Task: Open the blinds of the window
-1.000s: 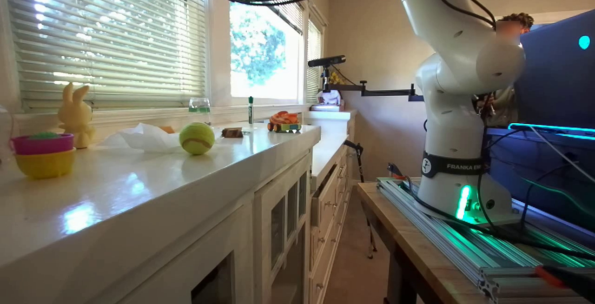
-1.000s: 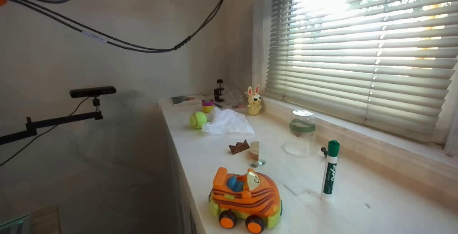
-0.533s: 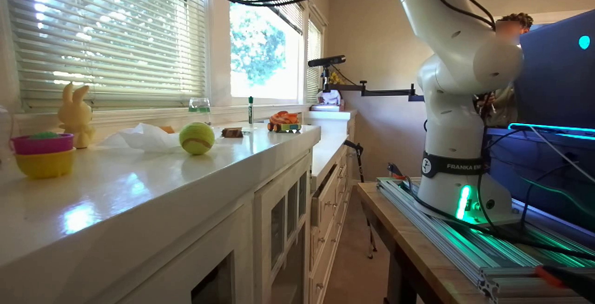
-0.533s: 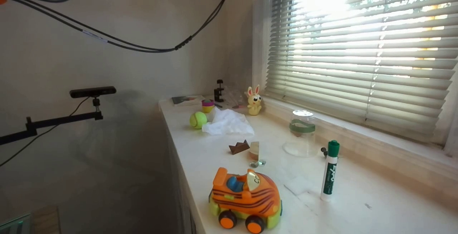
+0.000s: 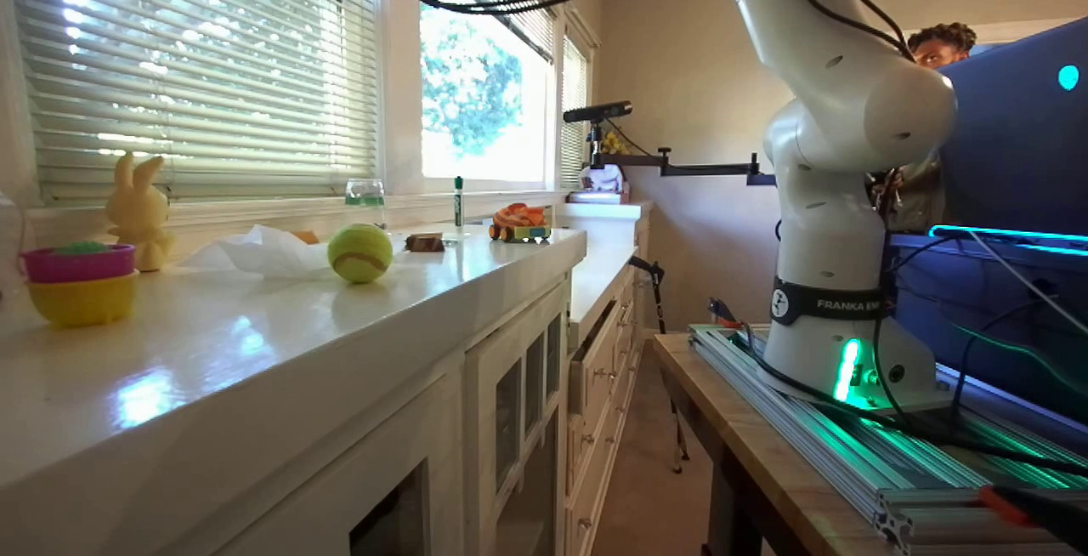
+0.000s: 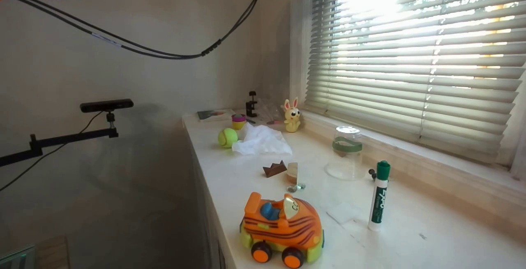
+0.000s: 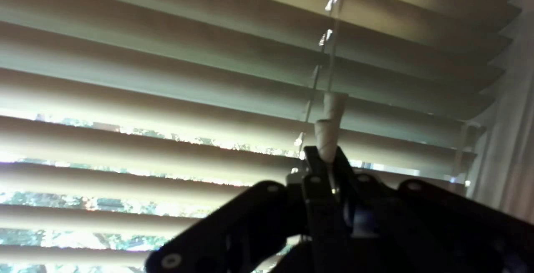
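The white blinds [image 6: 411,80] hang lowered across the window [image 6: 299,51]. Their slats are tilted, with bright gaps higher up and narrower gaps lower down. They also show in an exterior view [image 5: 204,80] and fill most of the wrist view [image 7: 125,68]. In the wrist view my gripper [image 7: 326,156] is shut on a thin pull cord [image 7: 332,177], right at the narrow end of its white tassels [image 7: 327,135]. The tassels stick out beyond the fingertips, in front of the slats. The gripper is outside both exterior views; only parts of the arm [image 5: 824,54] show there.
On the white counter [image 6: 230,203] below stand a toy car [image 6: 283,232], a green marker [image 6: 378,199], a clear jar [image 6: 347,158], a rabbit figure [image 6: 292,117] and a tennis ball [image 6: 227,137]. Arm cables [image 6: 164,56] hang above. A camera on a boom [image 6: 106,105] is nearby.
The arm parts and cables at the top of an exterior view have shifted slightly upward. The blinds look the same.
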`<state>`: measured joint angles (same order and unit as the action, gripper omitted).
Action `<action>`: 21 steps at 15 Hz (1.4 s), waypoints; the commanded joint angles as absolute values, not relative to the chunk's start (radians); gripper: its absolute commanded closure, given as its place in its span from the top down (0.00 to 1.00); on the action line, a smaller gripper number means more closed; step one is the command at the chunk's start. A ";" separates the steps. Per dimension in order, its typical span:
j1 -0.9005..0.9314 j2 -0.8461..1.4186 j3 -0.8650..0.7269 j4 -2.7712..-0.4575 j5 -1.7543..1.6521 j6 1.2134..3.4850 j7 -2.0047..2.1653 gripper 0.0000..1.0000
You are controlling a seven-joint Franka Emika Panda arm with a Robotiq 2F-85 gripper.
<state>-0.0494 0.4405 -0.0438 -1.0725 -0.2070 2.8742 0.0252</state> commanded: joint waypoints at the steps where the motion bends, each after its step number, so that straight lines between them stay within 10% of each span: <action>1: -0.065 0.375 -0.046 -1.133 -0.220 2.819 -0.026 0.04; 21: -0.026 0.283 -0.090 -1.305 -0.266 2.639 0.008 0.04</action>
<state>-0.0344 0.3334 -0.0591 -1.2135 -0.2194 2.6714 -0.0238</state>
